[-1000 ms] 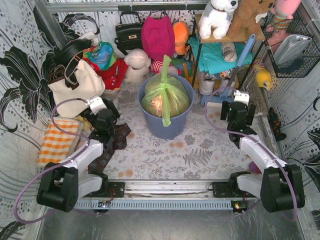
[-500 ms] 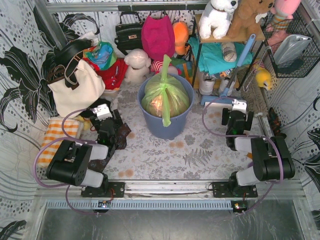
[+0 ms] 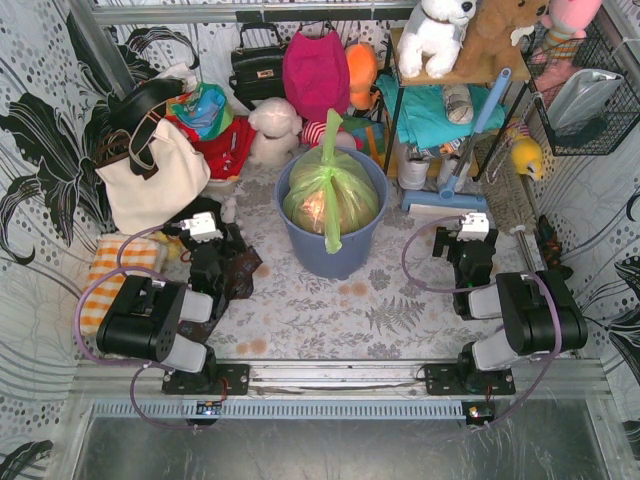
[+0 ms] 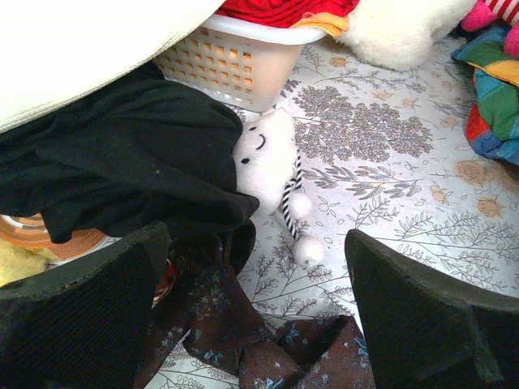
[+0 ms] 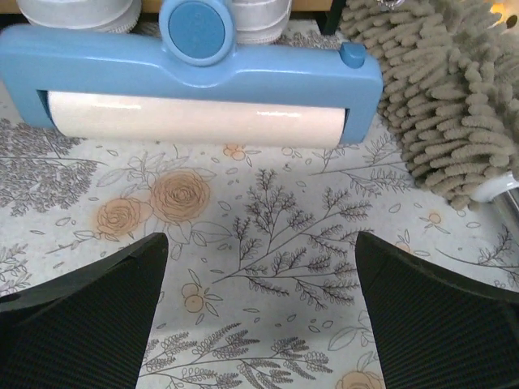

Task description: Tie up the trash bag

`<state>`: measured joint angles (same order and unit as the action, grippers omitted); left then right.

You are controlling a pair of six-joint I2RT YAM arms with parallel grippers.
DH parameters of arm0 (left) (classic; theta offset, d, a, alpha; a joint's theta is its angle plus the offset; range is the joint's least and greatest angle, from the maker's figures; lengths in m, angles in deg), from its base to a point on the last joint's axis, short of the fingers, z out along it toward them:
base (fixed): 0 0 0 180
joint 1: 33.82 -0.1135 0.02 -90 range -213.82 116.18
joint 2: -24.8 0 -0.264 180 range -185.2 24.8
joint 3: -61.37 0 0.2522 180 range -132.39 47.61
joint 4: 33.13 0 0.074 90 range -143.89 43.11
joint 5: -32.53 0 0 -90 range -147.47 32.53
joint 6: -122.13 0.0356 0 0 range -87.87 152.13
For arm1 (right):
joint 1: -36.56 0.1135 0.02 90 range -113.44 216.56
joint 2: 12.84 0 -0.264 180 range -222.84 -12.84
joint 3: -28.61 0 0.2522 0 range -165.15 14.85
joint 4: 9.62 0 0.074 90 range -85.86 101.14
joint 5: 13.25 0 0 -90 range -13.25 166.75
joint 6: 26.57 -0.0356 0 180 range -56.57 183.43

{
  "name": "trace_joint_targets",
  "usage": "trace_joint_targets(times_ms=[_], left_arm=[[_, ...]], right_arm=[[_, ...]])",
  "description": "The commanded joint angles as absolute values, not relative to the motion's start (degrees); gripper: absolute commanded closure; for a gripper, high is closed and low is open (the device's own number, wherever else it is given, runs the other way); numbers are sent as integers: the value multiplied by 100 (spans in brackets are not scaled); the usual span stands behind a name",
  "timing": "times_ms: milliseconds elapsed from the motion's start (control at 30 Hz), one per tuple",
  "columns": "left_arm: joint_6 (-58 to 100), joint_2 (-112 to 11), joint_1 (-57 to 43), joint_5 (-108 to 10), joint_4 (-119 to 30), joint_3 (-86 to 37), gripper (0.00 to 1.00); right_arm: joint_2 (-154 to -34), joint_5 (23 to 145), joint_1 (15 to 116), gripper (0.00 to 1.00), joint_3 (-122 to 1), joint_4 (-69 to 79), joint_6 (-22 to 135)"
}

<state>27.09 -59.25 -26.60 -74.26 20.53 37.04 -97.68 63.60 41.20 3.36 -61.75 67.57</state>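
Observation:
The trash bag, lime-green with brown paper showing through, sits in the round blue-grey bin at the centre back. One twisted green end stands up and another hangs over the bin's front. My left gripper is open and empty, low over a dark floral cloth, well left of the bin. My right gripper is open and empty over the bare floral mat, well right of the bin. The bag shows in neither wrist view.
A cream tote bag, a black cloth, a white basket and a small white toy lie by the left gripper. A blue lint roller and a beige mop head lie ahead of the right gripper. Shelves and soft toys line the back.
Both arms have folded back toward their bases and the grippers have drawn slightly nearer the bin's sides. The trash bag and bin have not moved.

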Motion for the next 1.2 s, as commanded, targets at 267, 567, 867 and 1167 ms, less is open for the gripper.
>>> trace_joint_targets(times_ms=[267, 567, 867, 1167], left_arm=[[2756, -5921, -2732, -7214, 2447, 3658, 2], [2756, -5923, -2740, -7214, 2448, 3652, 2], [2754, -5924, -2739, -7206, 2448, 3659, 2], [2755, -5928, -2740, -7211, 2448, 3654, 2]], right_arm=[[-10105, 6737, 4004, 3, 470, -7208, 6735], [-10121, 6672, 4007, 3, 476, -7271, 6731], [-10126, 6666, 4007, 3, 476, -7284, 6741], [-10126, 6670, 4005, 3, 475, -7279, 6734]])
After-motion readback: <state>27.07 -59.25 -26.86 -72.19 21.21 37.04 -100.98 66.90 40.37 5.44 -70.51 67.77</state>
